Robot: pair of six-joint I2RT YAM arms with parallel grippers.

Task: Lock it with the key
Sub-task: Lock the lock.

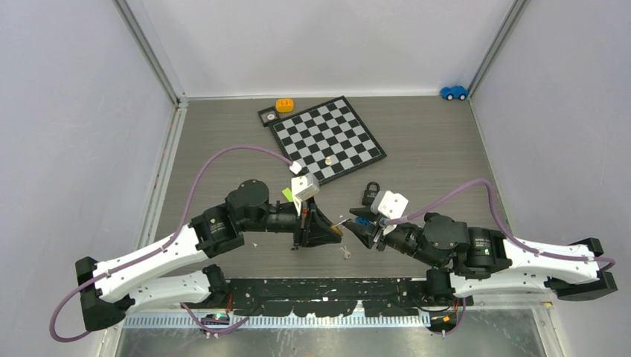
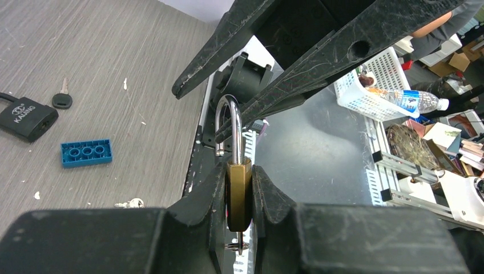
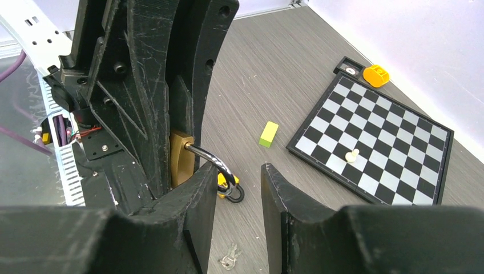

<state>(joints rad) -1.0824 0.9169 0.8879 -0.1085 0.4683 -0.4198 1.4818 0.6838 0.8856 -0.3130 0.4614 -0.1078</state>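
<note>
The key [image 2: 130, 203] is a small silvery bunch that lies flat on the desk. It is low beside the brass padlock [image 2: 239, 200], on the side toward the arm bases, and no hand touches it. Under the body of this padlock a little silvery metal shows. I cannot tell if it is another key sitting in the keyhole.

The left hand [image 2: 238, 174] is pressed together on the padlock body and holds it on its side above the desk, with the shackle toward the right hand. The shackle [image 2: 237, 140] stands raised, with one leg out of the body, so the padlock is open. The right hand [image 3: 238, 171] is at the shackle with its fingers spread. The gap between them holds the bow of the shackle, and one finger reaches through the loop.

I judge that the step in hand is the preparing of the padlock and that the locking is not yet done. The next move calls for the right hand to act with care, either pressing the free leg down into its hole or fetching the key from the desk. The key is thin and flat, so I think it will be hard to pinch.

Farther from the brass padlock lie a blue brick [image 2: 86, 153], a black padlock [image 2: 25, 117] and a black-headed key [image 2: 61, 100].
</note>
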